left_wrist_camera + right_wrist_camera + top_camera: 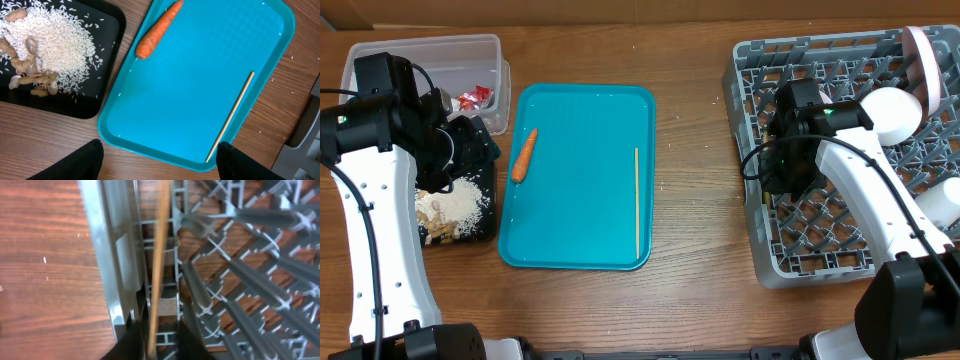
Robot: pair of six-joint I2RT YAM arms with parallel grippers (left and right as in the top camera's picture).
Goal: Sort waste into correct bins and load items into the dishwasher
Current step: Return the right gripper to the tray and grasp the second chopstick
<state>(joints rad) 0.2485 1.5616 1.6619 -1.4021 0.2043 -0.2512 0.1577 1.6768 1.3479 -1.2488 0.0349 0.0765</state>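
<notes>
My left gripper hangs open near the left edge of the teal tray, nothing between its fingers. On that tray lie an orange carrot and one wooden chopstick. The black tray beside it holds white rice and tan shells. My right gripper is down at the left wall of the grey dish rack. A second chopstick stands blurred between its parted fingers, with a gap on the right side. A white bowl and a cup sit in the rack.
The clear tub at the back left holds a red wrapper. A pink-sided dish stands on edge at the rack's back right. Bare wooden table runs between the teal tray and the rack.
</notes>
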